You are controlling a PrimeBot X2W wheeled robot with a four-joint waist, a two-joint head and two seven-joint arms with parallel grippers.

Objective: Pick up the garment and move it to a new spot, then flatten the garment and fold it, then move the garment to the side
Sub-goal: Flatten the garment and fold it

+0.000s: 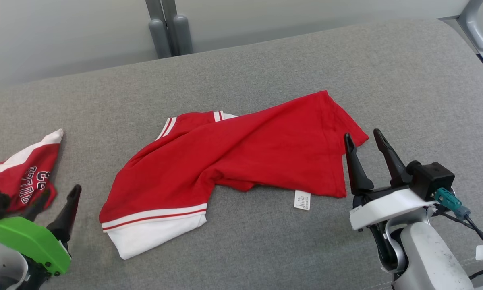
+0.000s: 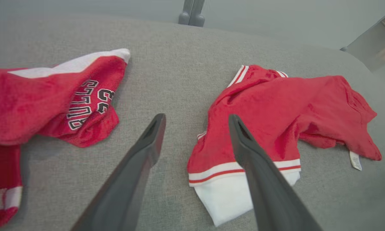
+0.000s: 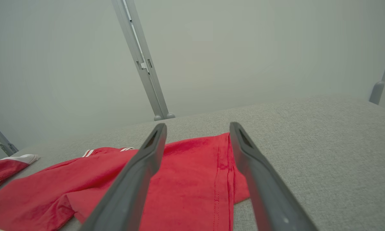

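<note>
Both our hands released, empty. The shirt (image 1: 233,161) lies bunched at the centre of the tabletop (image 1: 406,80); right hand (image 1: 363,136) at its 3 o'clock hem, left hand (image 1: 56,201) at 8 o'clock, just beside a second jersey (image 1: 23,177). Risk: we snag that jersey, or pinch doubled layers, skewing the fold.
</note>
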